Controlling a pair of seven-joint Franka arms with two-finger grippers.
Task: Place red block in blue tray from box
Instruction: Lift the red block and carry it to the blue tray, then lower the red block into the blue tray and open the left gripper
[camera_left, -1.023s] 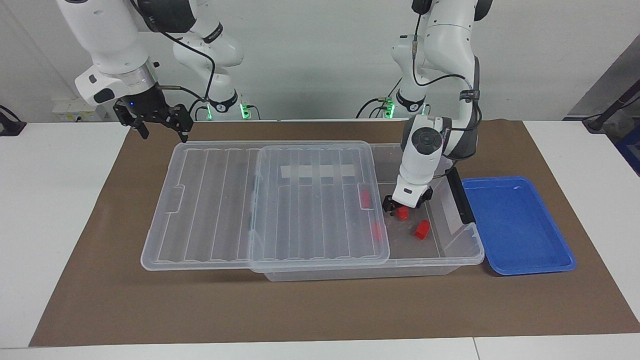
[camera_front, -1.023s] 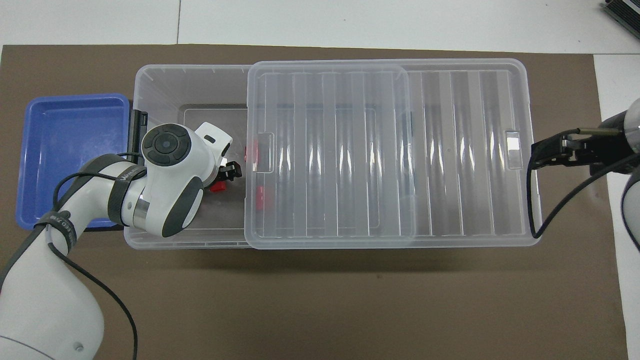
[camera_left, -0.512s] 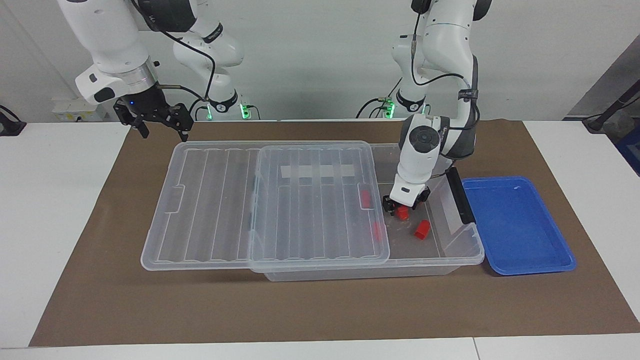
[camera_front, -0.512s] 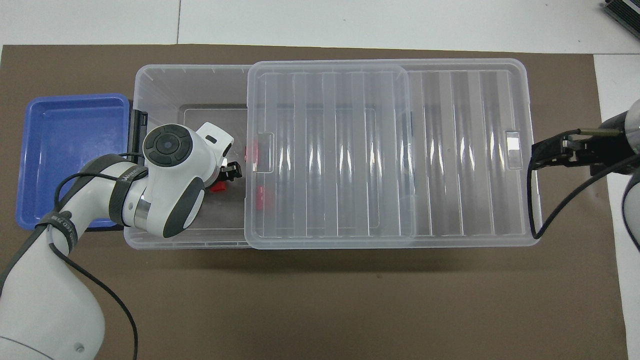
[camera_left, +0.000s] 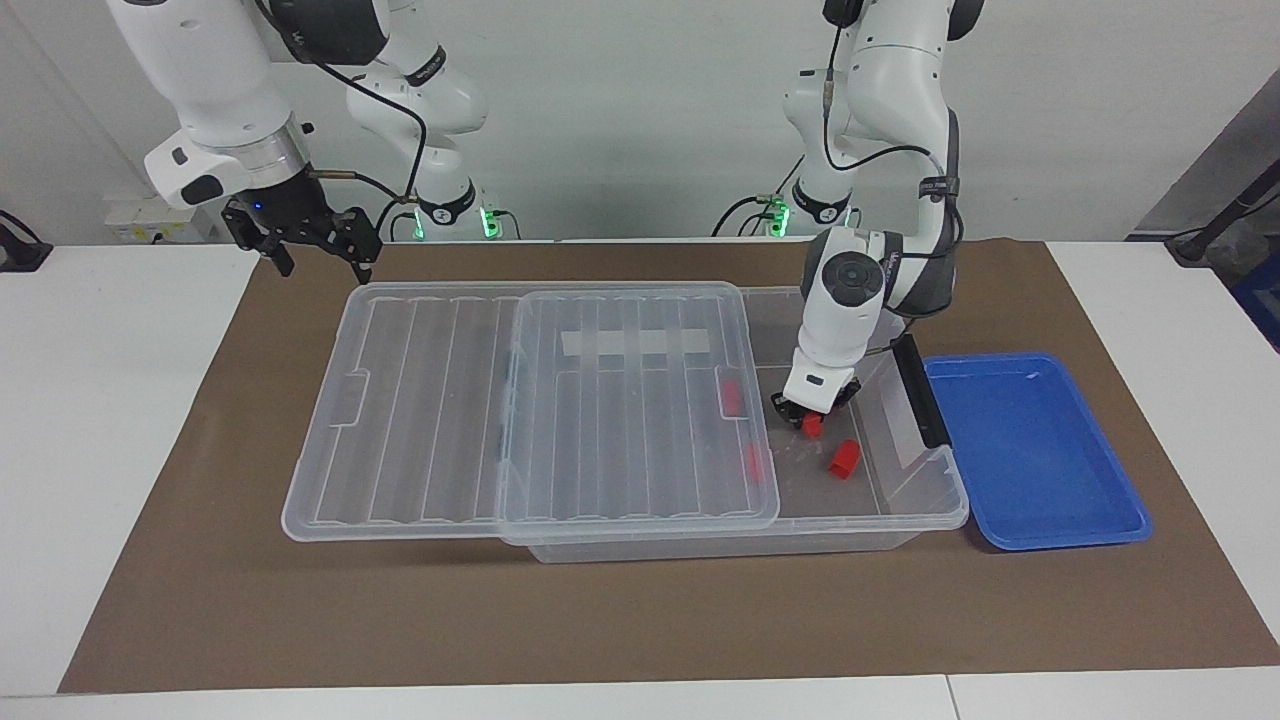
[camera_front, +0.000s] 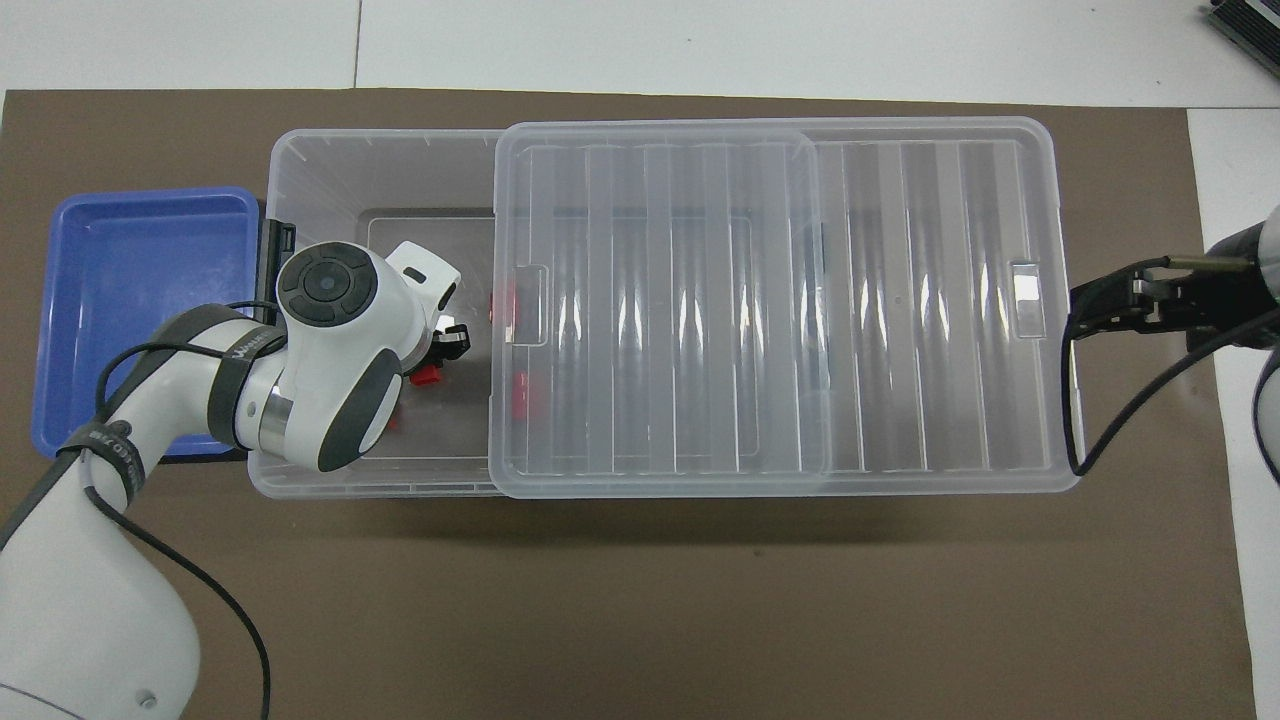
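A brown mat (camera_left: 640, 620) is spread over the white tabletop (camera_left: 110, 420). On it stands the box (camera_left: 860, 520), a large clear bin, with its ribbed clear lid (camera_left: 530, 410) slid toward the right arm's end so that the part of the box at the left arm's end is uncovered. Just beside the box, at the left arm's end of the tabletop, lies the blue tray (camera_left: 1035, 450), with a black clip handle (camera_left: 920, 390) seen between the two. Inside the uncovered part, two spare red blocks rest on the box floor, and two further red blocks (camera_left: 731, 397) are seen through the lid. The left hand (camera_left: 812, 417) is lowered into the box, and its fingers are pressed together on the red block (camera_left: 812, 425), which is pinched just above the box floor. The right hand (camera_left: 320, 250) is held over the mat beside the middle of the lid's outer short edge, its fingers spread and nothing between them; that arm waits.
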